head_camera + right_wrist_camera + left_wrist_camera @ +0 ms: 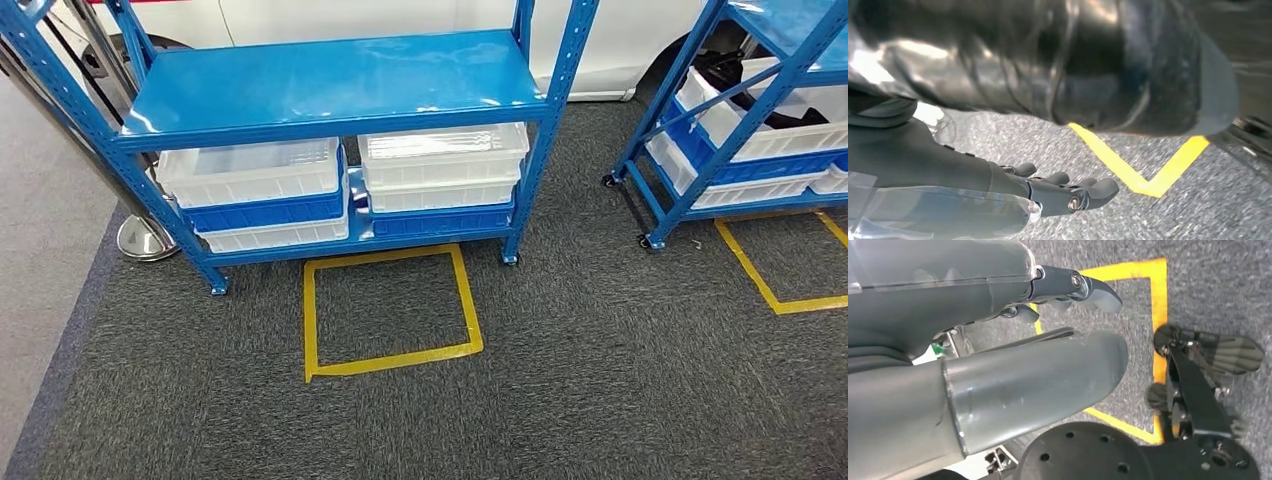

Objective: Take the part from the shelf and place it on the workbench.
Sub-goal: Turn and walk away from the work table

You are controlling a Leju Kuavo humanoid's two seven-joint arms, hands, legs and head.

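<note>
From the head camera I look forward and down on a blue shelf [330, 90] and a yellow tape square [390, 310] on grey carpet [600, 380]. Both my wrist cameras hang close behind their hands, facing down at the floor. All three views share that carpet and yellow tape.

A blue metal shelf [330, 85] stands on grey carpet [600, 380], its glossy top board bare. White and blue trays [260, 185] sit stacked side by side on its lower level.
</note>
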